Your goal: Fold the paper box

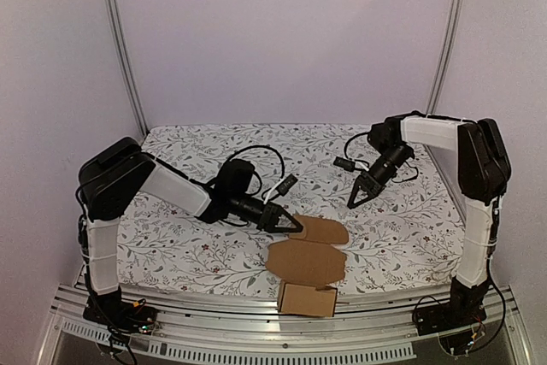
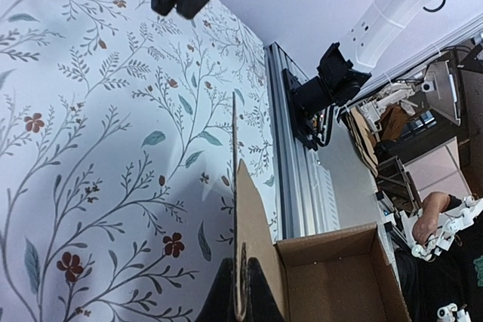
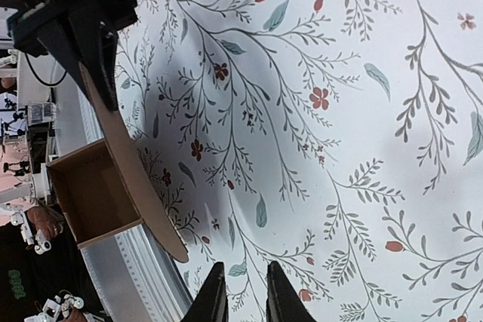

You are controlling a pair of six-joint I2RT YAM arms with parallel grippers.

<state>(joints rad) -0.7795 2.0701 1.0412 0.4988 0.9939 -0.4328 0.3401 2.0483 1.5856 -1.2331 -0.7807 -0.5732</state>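
The left hand (image 1: 297,226) is pinched on a raised flap of the paper box (image 1: 306,264), which lies at the 6 o'clock edge of the floral table (image 1: 179,241), while the right hand (image 1: 351,203), at 2 o'clock from the box and well apart, has its fingers narrowly spread.

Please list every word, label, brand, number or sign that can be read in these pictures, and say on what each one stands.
No text can be read in any view.
The paper box: plain brown, no print.
The table cover: only a flower pattern, no words.
A green marking at the lower left edge of the right wrist view: too blurred to read.
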